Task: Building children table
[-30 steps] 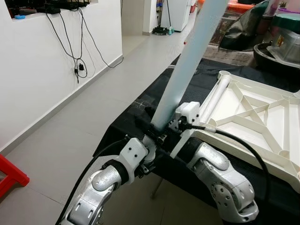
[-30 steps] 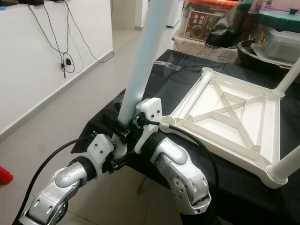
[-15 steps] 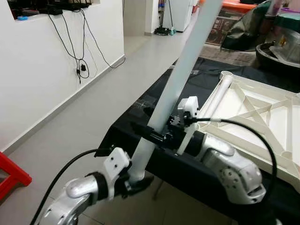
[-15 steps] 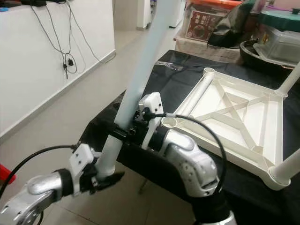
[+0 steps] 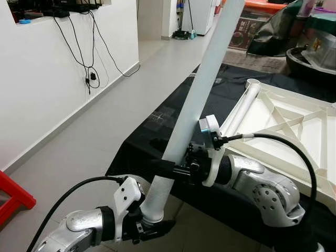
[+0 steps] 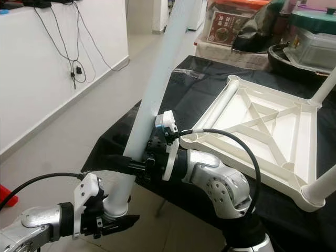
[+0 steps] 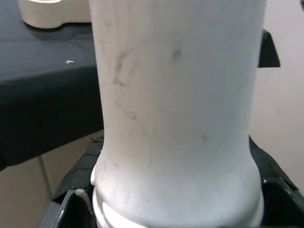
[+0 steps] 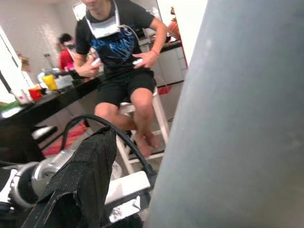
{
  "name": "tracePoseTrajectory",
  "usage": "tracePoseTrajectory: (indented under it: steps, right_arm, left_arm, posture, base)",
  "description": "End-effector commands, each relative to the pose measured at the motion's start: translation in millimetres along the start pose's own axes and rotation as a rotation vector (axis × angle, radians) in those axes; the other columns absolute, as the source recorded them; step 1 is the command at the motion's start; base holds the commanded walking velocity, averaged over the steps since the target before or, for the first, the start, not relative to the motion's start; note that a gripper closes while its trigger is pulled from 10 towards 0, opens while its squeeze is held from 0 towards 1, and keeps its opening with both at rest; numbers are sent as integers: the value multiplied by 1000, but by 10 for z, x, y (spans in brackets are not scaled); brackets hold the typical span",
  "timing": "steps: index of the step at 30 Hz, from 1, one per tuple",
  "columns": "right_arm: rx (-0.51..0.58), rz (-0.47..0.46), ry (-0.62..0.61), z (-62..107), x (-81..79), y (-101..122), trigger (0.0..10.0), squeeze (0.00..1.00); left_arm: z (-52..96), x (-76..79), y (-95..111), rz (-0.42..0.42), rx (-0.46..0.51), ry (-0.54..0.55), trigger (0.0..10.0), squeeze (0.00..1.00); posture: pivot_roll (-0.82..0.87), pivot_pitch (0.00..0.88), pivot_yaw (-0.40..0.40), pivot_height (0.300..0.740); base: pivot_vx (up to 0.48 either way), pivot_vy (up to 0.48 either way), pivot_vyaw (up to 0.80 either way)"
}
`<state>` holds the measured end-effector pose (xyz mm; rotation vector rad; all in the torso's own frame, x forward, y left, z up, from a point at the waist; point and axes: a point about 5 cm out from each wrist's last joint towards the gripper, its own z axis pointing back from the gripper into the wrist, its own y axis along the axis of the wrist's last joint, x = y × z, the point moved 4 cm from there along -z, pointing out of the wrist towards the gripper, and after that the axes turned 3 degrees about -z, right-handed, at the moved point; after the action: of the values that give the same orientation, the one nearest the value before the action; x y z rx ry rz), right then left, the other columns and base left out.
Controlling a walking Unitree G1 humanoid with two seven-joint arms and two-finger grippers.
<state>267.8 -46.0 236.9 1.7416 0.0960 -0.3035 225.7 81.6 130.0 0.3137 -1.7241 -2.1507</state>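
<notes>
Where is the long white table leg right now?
The long white plastic table leg slants up before the black-covered table, left gripper holding its bottom end, right gripper open around it just above.

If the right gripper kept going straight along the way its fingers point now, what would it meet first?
Nothing new: the right gripper points to the robot's left and is already open around the white table leg. Past the leg, only open floor seems to lie, though depth is unclear.

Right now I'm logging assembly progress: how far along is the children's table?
Partly built. Done: the upside-down table top on the black cloth already carries legs at its far and near right corners. In hand: the left gripper holds the loose white leg at its lower end, with the right gripper open around it higher up. Left: seating it in the empty near-left corner socket.
</notes>
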Motion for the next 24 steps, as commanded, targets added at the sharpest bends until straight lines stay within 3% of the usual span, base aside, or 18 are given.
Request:
tracePoseTrajectory:
  steps: [1,12,13,14,15,24]
  right_arm:
    - [-7,-27,42,-24,-71,-38,10000,0]
    - [-14,-43,71,-53,-119,-64,10000,0]
    - [-18,-50,77,-59,-134,-83,5647,0]
    - [-18,-50,77,-59,-134,-83,5647,0]
    - [-19,-52,81,-61,-140,-89,0,0]
    - [-20,-70,102,-59,-179,-98,0,0]
  left_arm:
    - [0,59,18,-1,-1,-35,10000,0]
    - [1,98,20,16,-1,-53,10000,0]
    - [-5,117,18,22,0,-58,10000,0]
    - [-5,117,18,22,0,-58,10000,0]
    - [-8,122,19,26,1,-59,10000,0]
    - [-6,139,0,40,-8,-67,10000,0]
  posture:
    - [83,72,-42,740]
    - [83,71,-44,740]
    - [84,72,-46,740]
    - [84,72,-46,740]
    - [83,72,-43,740]
    - [83,75,-43,740]
  base:
    - [0,0,0]
    - [0,0,0]
    - [0,0,0]
    - [0,0,0]
    - [0,0,0]
    - [0,0,0]
